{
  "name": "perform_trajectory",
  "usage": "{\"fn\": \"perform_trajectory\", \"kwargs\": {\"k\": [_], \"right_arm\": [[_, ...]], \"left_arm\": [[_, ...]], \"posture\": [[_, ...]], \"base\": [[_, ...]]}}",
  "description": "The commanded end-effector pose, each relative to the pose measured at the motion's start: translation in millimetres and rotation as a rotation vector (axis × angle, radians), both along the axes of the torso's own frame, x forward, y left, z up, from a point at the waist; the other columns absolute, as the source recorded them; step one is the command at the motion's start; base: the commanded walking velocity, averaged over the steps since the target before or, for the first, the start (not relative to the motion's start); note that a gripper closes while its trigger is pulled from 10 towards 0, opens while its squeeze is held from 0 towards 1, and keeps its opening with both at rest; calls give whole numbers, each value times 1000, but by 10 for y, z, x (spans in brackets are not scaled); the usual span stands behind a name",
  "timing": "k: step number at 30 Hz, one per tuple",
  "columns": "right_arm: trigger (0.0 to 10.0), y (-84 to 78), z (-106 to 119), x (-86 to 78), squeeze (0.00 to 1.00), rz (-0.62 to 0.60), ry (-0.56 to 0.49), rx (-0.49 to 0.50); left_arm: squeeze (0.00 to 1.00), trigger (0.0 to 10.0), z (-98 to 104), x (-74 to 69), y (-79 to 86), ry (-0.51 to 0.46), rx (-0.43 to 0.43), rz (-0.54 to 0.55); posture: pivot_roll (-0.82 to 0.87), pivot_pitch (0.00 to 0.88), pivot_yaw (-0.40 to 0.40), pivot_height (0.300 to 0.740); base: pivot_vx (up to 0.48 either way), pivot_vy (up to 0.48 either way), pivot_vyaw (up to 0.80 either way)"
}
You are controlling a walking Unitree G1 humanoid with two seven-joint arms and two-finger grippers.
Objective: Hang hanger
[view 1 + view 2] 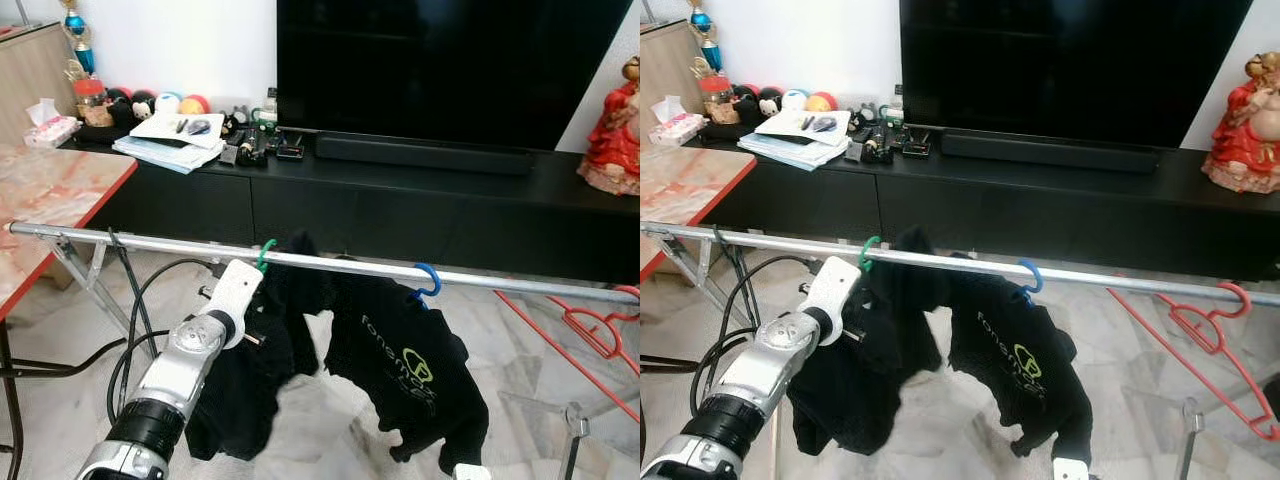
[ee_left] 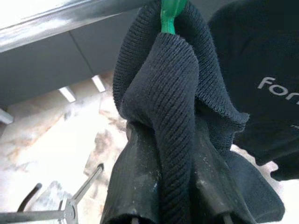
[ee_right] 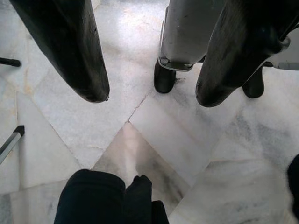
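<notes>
Green plastic hanger [image 1: 265, 254] carrying a black knitted garment [image 2: 175, 107], hooked over the silver metal rail [image 1: 150, 243]; left pincer [image 2: 175, 186] clamps the knit collar. Judged best: confirm the hook seats fully before releasing. Right pincer [image 3: 149, 100] idle, spread wide over the marble floor [image 3: 140, 149].

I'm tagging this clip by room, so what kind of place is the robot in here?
Most likely a home living room: a large television stands on a long black cabinet cluttered with papers and toys, and a metal drying rail with dark clothes on hangers stands on the marble floor.
</notes>
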State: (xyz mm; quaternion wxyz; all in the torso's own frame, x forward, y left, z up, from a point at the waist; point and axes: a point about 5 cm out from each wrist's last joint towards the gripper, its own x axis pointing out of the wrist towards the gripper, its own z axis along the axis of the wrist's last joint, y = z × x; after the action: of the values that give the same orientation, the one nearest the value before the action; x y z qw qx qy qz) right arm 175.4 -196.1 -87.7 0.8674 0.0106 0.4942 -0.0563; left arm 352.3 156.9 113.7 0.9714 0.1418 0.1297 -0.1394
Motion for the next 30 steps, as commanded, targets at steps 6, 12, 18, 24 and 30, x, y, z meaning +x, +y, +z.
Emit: {"fn": "perform_trajectory", "kwargs": {"k": [6,12,18,24,30], "right_arm": [[10000,-6,-6,-13,0,-1,9,-2],[10000,5,-7,-12,0,1,7,1],[10000,14,-10,-16,0,3,9,2],[10000,18,-11,-19,0,-7,7,1],[10000,9,-11,-22,0,-22,2,1]], "left_arm": [[0,10000,77,101,22,16,-52,58],[0,10000,-31,108,55,117,-90,101],[0,10000,-87,85,52,159,-78,76],[1000,10000,-46,79,30,105,-96,72],[1000,10000,48,61,41,30,-150,78]], "posture": [[111,47,-43,740],[109,46,-38,740],[110,49,-33,740],[111,49,-33,740],[112,50,-35,740]], "base": [[0,0,0],[0,0,0],[0,0,0],[0,0,0],[0,0,0]]}}
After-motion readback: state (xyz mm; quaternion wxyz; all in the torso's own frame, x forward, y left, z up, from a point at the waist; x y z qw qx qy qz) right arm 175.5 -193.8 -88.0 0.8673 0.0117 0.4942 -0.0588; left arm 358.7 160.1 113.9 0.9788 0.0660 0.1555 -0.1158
